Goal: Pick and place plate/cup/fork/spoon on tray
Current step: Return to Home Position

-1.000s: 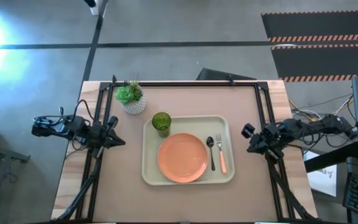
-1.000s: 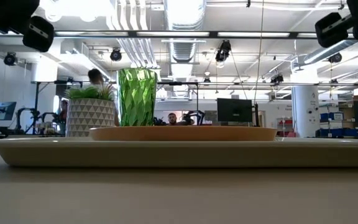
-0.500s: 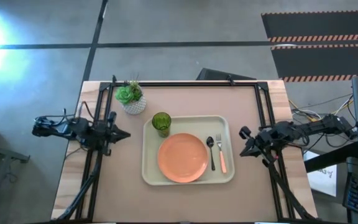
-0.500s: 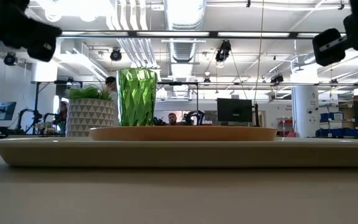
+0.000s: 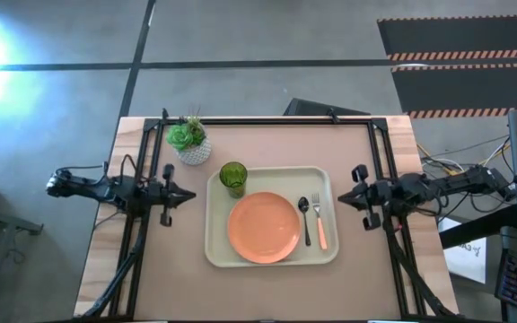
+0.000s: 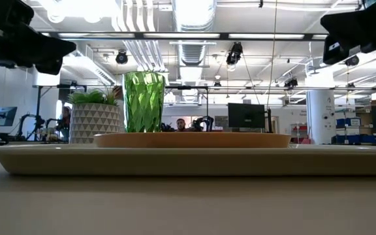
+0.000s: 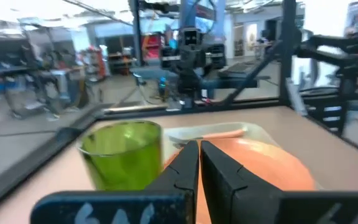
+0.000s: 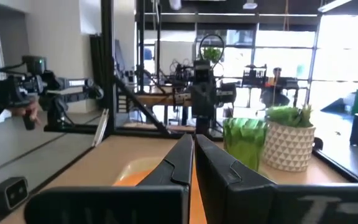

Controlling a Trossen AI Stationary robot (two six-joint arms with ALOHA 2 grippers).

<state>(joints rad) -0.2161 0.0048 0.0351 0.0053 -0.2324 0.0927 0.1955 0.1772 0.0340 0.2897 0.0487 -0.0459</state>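
Observation:
The cream-white tray (image 5: 214, 251) lies at the table's middle. On it rest the salmon-orange plate (image 5: 263, 227), the green cup (image 5: 232, 178) standing upright at its far left corner, the dark spoon (image 5: 304, 217) and the pink-handled fork (image 5: 319, 226) side by side right of the plate. My left gripper (image 5: 191, 195) is shut and empty, held above the table left of the tray. My right gripper (image 5: 339, 199) is shut and empty, right of the tray. In the low view the cup (image 6: 143, 101) and plate (image 6: 192, 140) stand on the tray (image 6: 188, 160).
A white pot with a green plant (image 5: 189, 142) stands at the table's far left, beside the tray's far left corner. A black frame (image 5: 267, 120) runs along the table's far edge and down both sides. Bare tabletop (image 5: 258, 292) lies near the front edge.
Both grippers have swung level and now point at the tray. My left gripper has moved a little toward the tray. My right gripper has moved toward the tray from the table's right edge. The dishes on the tray have stayed still.

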